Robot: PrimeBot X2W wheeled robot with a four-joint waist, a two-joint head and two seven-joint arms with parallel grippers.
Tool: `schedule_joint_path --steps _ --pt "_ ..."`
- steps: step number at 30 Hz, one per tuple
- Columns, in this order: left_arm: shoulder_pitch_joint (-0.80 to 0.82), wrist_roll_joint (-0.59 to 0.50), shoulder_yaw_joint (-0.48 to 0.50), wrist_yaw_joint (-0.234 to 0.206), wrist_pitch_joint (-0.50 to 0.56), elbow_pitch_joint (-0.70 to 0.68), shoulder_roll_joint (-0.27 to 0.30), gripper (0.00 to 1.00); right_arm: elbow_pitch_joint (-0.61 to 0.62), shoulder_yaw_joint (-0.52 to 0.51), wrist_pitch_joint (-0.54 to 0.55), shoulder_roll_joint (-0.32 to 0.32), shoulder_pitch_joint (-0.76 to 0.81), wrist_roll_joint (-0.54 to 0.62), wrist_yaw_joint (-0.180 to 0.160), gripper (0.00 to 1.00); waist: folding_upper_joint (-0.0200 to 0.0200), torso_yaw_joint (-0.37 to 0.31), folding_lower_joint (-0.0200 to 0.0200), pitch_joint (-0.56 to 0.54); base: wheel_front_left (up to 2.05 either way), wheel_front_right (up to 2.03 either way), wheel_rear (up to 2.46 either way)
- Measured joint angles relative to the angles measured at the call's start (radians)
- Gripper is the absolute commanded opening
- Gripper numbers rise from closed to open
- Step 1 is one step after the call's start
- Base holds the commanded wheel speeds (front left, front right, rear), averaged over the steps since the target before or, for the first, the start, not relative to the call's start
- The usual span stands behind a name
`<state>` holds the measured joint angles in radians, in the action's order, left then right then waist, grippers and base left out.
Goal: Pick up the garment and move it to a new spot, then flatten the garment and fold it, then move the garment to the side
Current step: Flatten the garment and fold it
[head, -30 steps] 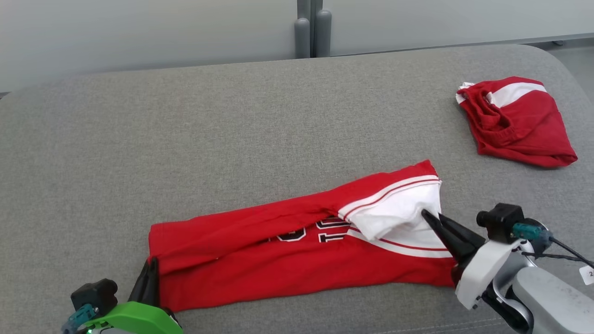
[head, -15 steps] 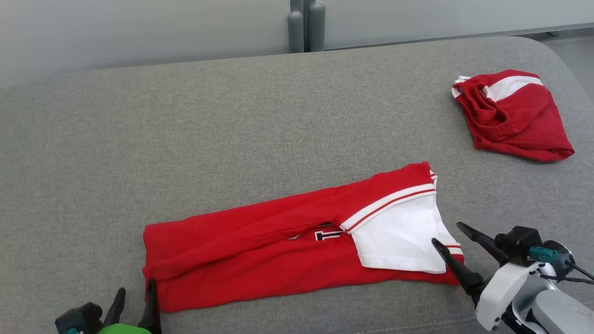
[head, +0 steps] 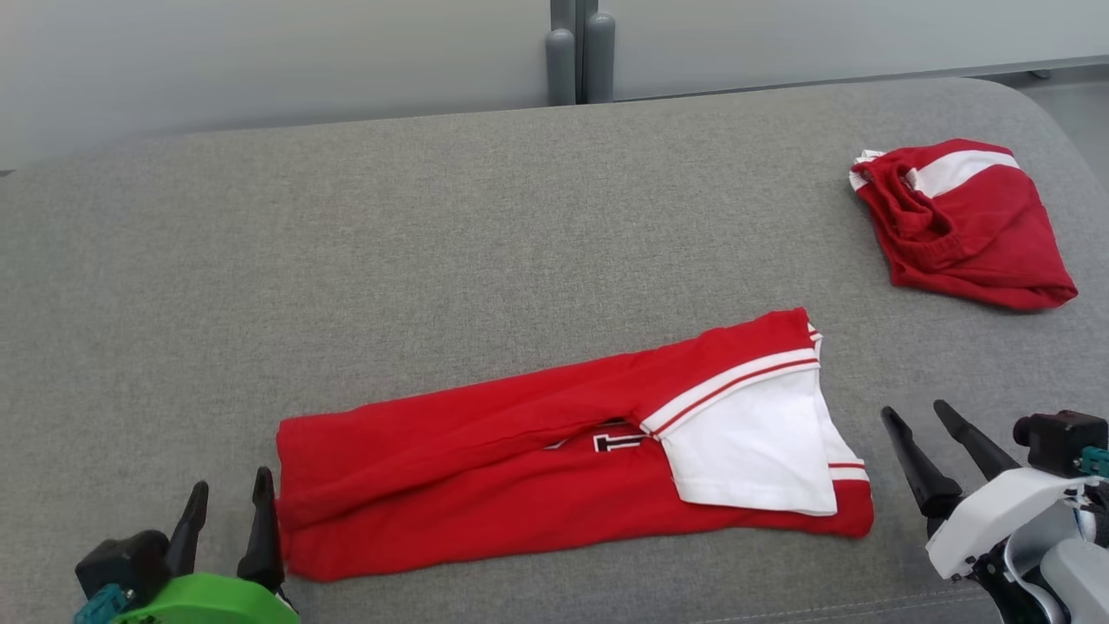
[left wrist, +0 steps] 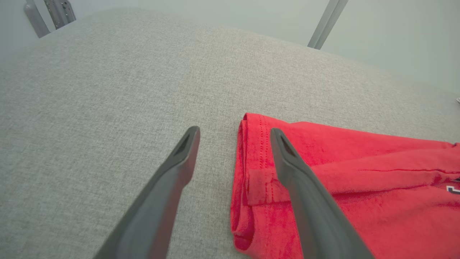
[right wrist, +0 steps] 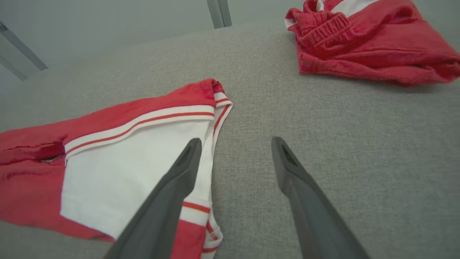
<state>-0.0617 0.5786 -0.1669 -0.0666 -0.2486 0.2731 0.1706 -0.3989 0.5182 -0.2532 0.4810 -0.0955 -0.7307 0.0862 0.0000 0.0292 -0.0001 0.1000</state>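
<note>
Garment: the red jersey [head: 485, 485] lies folded into a long band on the grey table [head: 433, 243]. It sits toward the front edge, and its right end angles slightly away from that edge.
Right end of the band: a white panel [head: 754, 451] with red-and-white striped trim is folded over it.
Middle of the band: a bit of black-and-white lettering [head: 611, 442] shows where the folded layers meet.
Left tool [head: 231, 479]: it sits at the jersey's left end, fingers spread wide and holding nothing. In the left wrist view one finger crosses the hemmed edge and the other crosses bare table. Whether either touches the cloth cannot be told.
Right tool [head: 914, 408]: it is just beyond the jersey's right end, fingers parted and empty. In the right wrist view one finger overlaps the white panel's edge.
Second garment [head: 970, 234]: a crumpled red-and-white bundle lies near the table's far right corner, well apart from the jersey.
Behind the far edge: two grey posts [head: 576, 61] stand against a pale wall [head: 260, 69].
</note>
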Motion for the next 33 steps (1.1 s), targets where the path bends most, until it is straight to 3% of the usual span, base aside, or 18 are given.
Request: schedule_joint_path --steps 14,32,33 --pt "0.033 -0.058 -0.059 -0.007 0.0 -0.129 -0.059 1.0 -0.091 -0.01 0.201 -0.024 -0.092 -0.133 0.011 1.0 0.0 0.06 0.0 -0.018 0.0 0.0 0.0" --pt "0.03 -0.073 -0.045 -0.018 -0.003 -0.183 -0.064 1.0 -0.201 0.031 0.429 -0.041 -0.182 -0.195 0.019 1.0 0.0 0.136 0.0 0.008 0.0 0.0 0.0" --pt "0.03 -0.073 -0.043 -0.019 -0.003 -0.184 -0.064 1.0 -0.201 0.035 0.437 -0.043 -0.187 -0.198 0.02 0.85 0.0 0.136 0.0 0.009 0.0 0.0 0.0"
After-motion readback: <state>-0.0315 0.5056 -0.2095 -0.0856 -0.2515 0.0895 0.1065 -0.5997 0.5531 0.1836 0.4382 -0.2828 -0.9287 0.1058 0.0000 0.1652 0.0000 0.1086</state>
